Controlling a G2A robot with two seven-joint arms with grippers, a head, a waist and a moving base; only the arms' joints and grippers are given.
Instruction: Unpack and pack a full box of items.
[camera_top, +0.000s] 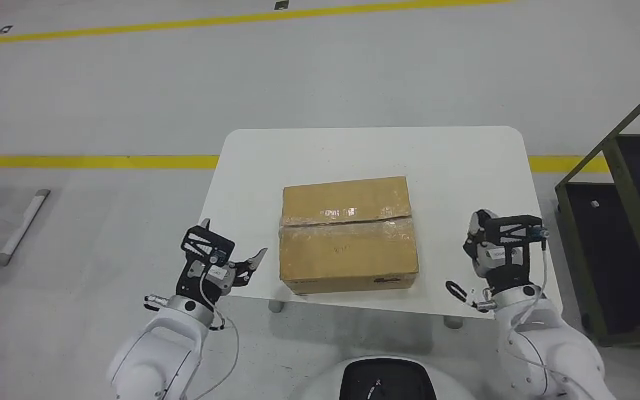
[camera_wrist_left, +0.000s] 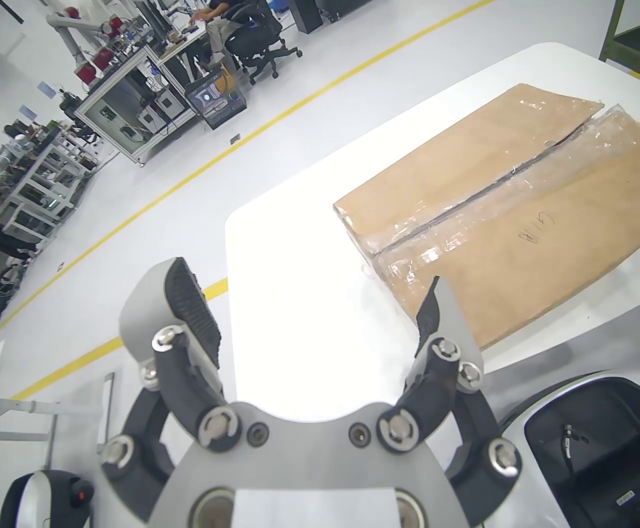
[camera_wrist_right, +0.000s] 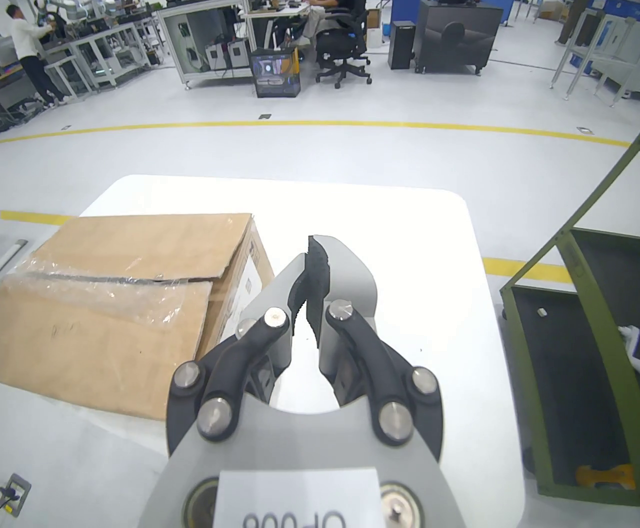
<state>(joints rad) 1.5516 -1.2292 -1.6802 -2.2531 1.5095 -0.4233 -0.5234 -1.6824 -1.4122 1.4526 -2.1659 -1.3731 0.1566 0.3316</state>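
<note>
A closed brown cardboard box (camera_top: 347, 233) sits in the middle of the white table (camera_top: 450, 170), its top flaps unsealed, the clear tape split along the seam. The box (camera_wrist_left: 505, 210) lies ahead of my left gripper (camera_wrist_left: 310, 295), which hovers open by the table's front left edge with nothing between its fingers. In the top view the left gripper (camera_top: 232, 255) is left of the box. My right gripper (camera_wrist_right: 312, 272) is shut on nothing, hanging over the table's front right part beside the box (camera_wrist_right: 120, 300). The top view has the right gripper (camera_top: 497, 237) right of the box.
A dark green open bin (camera_top: 600, 240) stands on the floor right of the table; inside it a yellow object (camera_wrist_right: 602, 475) and a small white item lie. Yellow floor lines (camera_top: 100, 161) run behind the table. Bare tabletop surrounds the box.
</note>
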